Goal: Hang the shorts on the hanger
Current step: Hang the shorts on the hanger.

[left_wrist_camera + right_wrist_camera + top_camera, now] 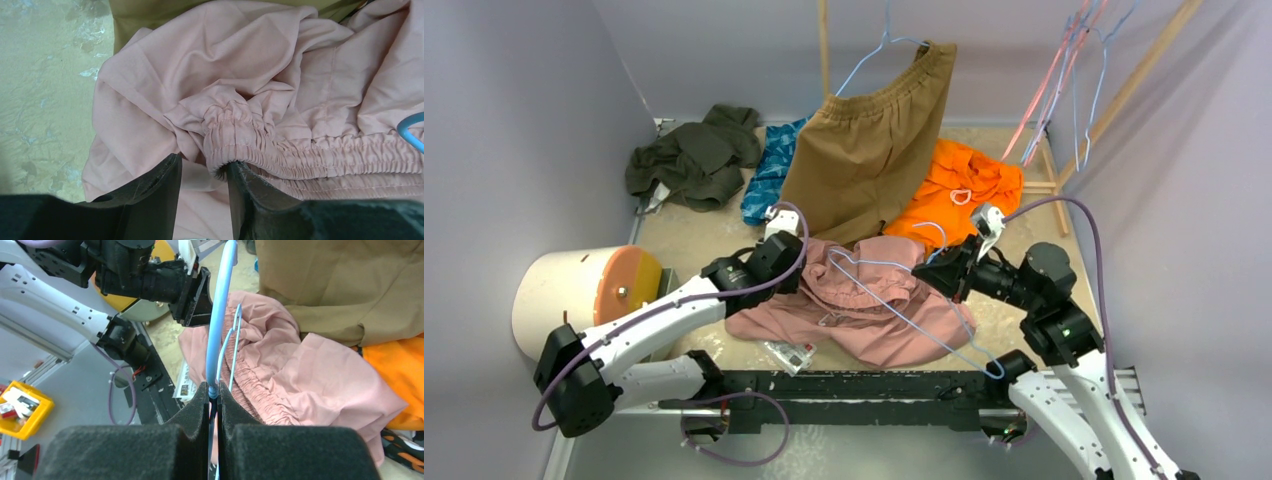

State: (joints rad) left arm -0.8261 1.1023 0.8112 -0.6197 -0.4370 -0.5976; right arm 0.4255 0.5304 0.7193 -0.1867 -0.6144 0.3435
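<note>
**Left claw parted at the waistband; right claw clamped on the hanger**

Left gripper (204, 165): in your left wrist view the jaws stand partly apart. A bunched fold of the elastic waistband of the shorts (225, 60) sits right at their mouth. The fold touches the inner tip of the finger (260, 200) on the right of that frame. The other finger (150, 190) stands clear of it, with pink cloth showing through the gap. The claw is released and nothing is pinched.

Right gripper (213, 390): the pads are pressed together on the light-blue wire of the hanger (220, 315), which runs up and away from the fingertips towards the top of the frame. It is a firm grasp with no gap showing.

Arm poses, top view: your left arm comes in from the lower left and stretches up and to the right, with its claw at the left edge of the shorts. Your right arm rises from the lower right and folds at the elbow. Its wrist points left, and the claw is at the upper right edge of the pink heap.

Task items: the shorts lie crumpled on the table (694, 235) at centre frame, between the two claws. The hanger lies slantwise over them, its wire running towards the lower right. Tan-brown shorts (869, 150) hang just above them in the frame, and an orange garment (964, 190) lies to the upper right.
</note>
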